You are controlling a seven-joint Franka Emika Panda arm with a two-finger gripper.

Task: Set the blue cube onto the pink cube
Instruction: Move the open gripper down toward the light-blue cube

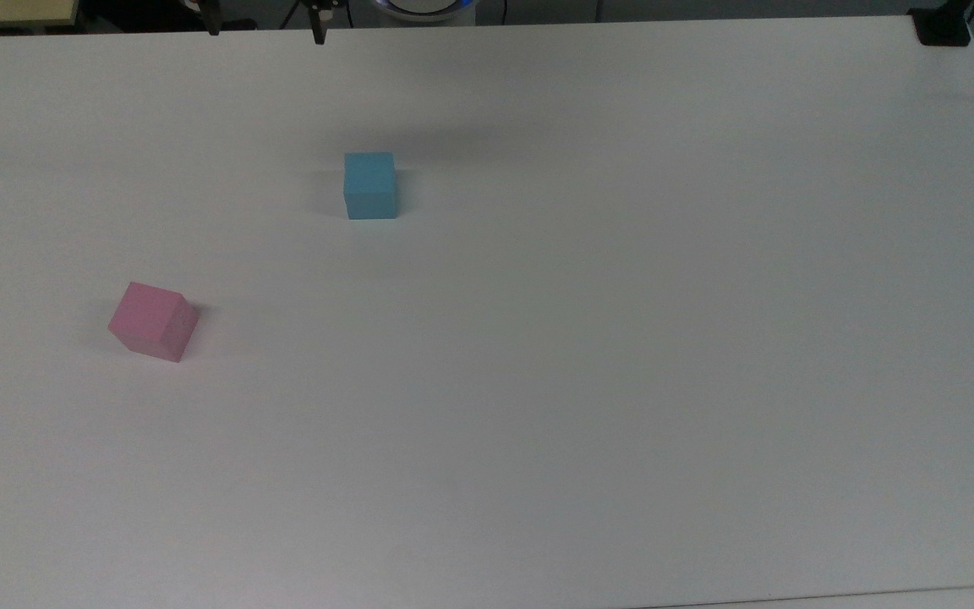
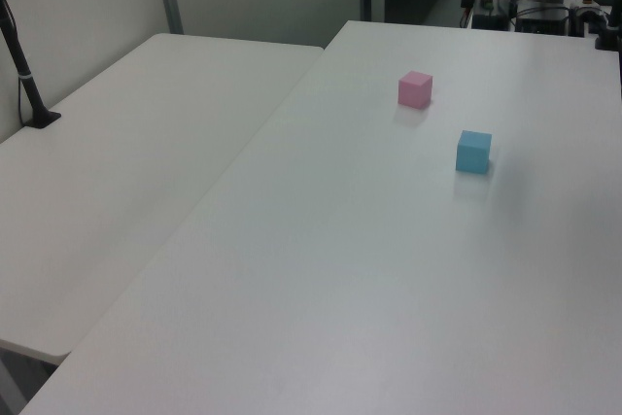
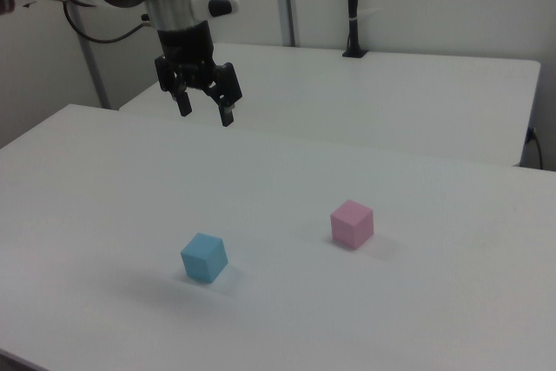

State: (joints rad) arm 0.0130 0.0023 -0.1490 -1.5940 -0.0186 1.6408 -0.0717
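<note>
Gripper (image 3: 205,113) is hanging high above the bench (image 3: 417,301) in the right view, fingers spread apart and holding nothing. Its two dark fingertips are also poking in at the top edge of the top view.

Blue cube (image 3: 204,257) is sitting on the bench surface, square-on, well apart from the pink cube (image 3: 352,222). Pink cube is lying toward the top view's left and nearer the camera, turned at an angle to the bench edges. Neither cube is touching anything but the bench.

Assessment: the step in hand is the approach to the blue cube, and nothing of the stacking is yet done. To do it well, the gripper should be coming down centred over the blue cube (image 1: 369,184) with its fingers lined up to two opposite flat faces, closing low enough for a firm hold. At placement, the wrist will likely need turning to match the pink cube (image 1: 153,320), since its faces are sitting askew.

Right view is showing the arm and the height of the gripper above the bench; the left view is giving the spacing of the blue cube (image 2: 473,152) and pink cube (image 2: 415,89) without the arm.
</note>
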